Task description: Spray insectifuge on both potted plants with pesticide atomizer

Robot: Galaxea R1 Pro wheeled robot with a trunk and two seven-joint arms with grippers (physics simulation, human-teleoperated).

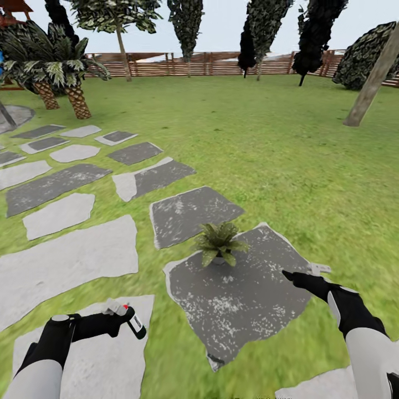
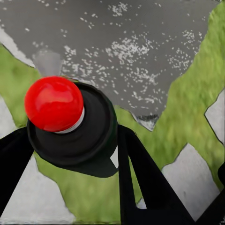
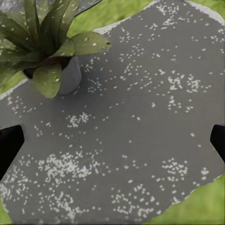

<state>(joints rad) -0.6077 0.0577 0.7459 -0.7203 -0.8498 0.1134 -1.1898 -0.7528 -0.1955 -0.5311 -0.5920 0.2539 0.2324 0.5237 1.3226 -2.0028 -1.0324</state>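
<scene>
Green lawn (image 1: 266, 138) spreads out to a brown slatted fence (image 1: 210, 64) in the head view, with dark trees along it, two scaly-trunked palms (image 1: 61, 83) at the far left and a bare leaning trunk (image 1: 372, 80) at the right. Grey stepping stones (image 1: 66, 260) run across the left half of the grass. On a large dark stone (image 1: 238, 305) just ahead sits one potted plant (image 1: 219, 244), a low rosette of speckled leaves in a small grey pot. The left gripper (image 1: 119, 316) reaches in from the lower left over a pale stone, its fingers clenched on the pesticide atomizer (image 1: 134, 322), a slim black bottle with a white label and a red tip, tilted toward the dark stone. The right gripper (image 1: 302, 275) stretches over the dark stone's right edge, near the plant but apart from it.

From the left wrist, the pesticide atomizer (image 2: 75, 126) sits between the black fingers (image 2: 145, 187), its red dome on top facing the camera, with the dark stone (image 2: 140, 51) and grass beyond.

From the right wrist, the potted plant (image 3: 47, 51) stands upright on the dark stone (image 3: 140, 131). Black finger tips (image 3: 9, 145) show at both edges, well apart, so these fingers look released, with nothing between them.
</scene>
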